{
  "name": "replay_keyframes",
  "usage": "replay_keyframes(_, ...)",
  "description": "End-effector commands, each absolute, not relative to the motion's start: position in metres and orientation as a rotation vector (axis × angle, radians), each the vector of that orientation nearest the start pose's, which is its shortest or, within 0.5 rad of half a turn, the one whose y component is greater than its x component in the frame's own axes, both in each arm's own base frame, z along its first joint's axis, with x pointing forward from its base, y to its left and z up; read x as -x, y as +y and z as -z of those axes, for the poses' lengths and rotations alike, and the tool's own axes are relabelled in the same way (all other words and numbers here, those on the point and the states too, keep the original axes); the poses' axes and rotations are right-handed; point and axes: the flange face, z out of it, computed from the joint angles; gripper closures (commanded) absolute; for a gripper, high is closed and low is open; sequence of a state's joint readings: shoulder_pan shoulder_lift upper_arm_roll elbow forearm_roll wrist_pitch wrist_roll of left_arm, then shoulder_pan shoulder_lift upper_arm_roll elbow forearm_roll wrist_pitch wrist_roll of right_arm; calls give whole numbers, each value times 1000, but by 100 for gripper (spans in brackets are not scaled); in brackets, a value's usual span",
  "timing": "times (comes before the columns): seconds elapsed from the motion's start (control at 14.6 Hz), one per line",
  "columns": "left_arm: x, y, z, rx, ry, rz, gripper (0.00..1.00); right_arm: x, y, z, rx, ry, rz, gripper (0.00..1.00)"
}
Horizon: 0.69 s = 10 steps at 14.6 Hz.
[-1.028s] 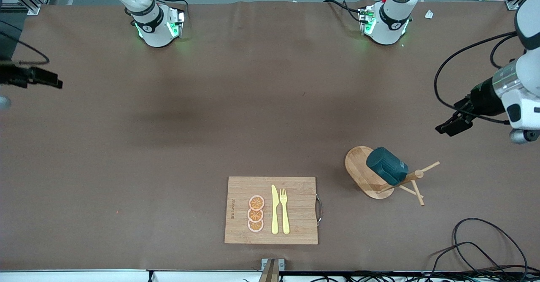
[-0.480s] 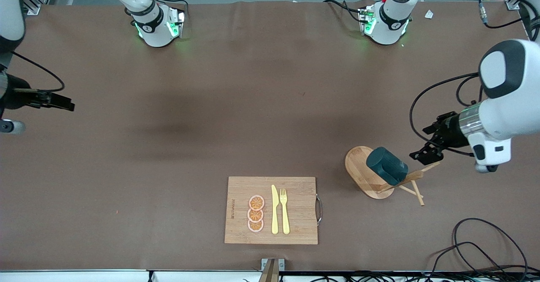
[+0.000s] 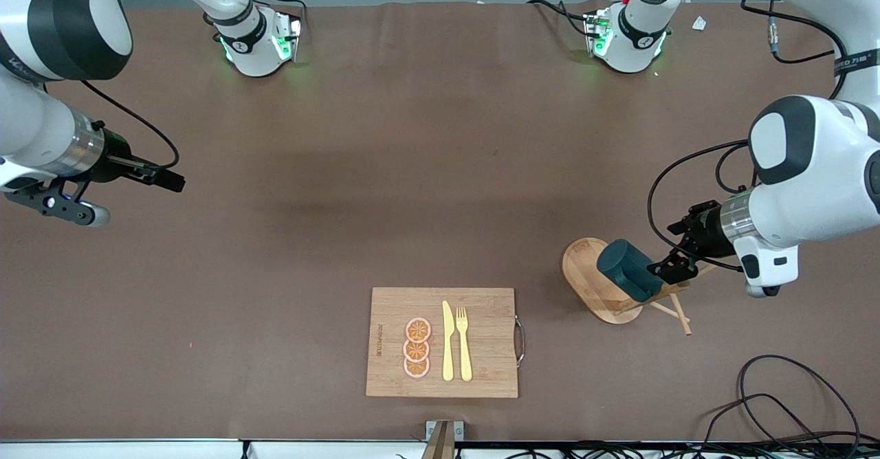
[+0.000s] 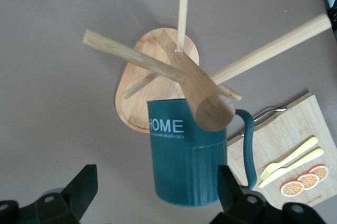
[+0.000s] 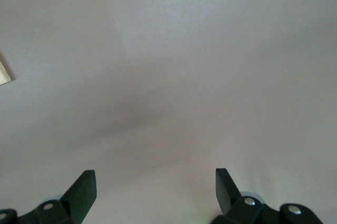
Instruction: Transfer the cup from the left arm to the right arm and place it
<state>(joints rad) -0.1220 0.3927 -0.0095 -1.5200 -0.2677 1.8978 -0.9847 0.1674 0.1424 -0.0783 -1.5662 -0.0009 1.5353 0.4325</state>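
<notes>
Since half a second ago I see both arms have swung inward over the brown tabletop. At the right arm's end, the right gripper hangs over bare tabletop, well apart from everything, and my right wrist view shows its jaws spread wide with nothing between them. Toward the middle sits a wooden cutting board carrying three orange slices, a yellow knife and a yellow fork. At the left arm's end, the left gripper has come down right beside the cup. That cup hangs on a peg of the wooden rack, just ahead of the open, empty jaws and not yet between them.
</notes>
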Motion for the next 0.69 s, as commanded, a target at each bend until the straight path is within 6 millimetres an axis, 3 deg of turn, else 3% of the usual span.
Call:
replay_keyframes(0.0,-673,-109,-429,2983,-1562,-248,0,-584,46,-540,3116,597,-262,0)
replay_keyframes(0.14,-676,-108,-424,2985,-1571,-236,0,-583,42,-540,3113,604,-274,0)
replay_keyframes(0.48,-683,-114,-409,3000,-1597,-231,0,-577,-3,-540,3097,470,-324,0)
replay_keyframes(0.62,-684,-120,-403,3010,-1607,-238,0,-574,-24,-543,3098,282,-326,0)
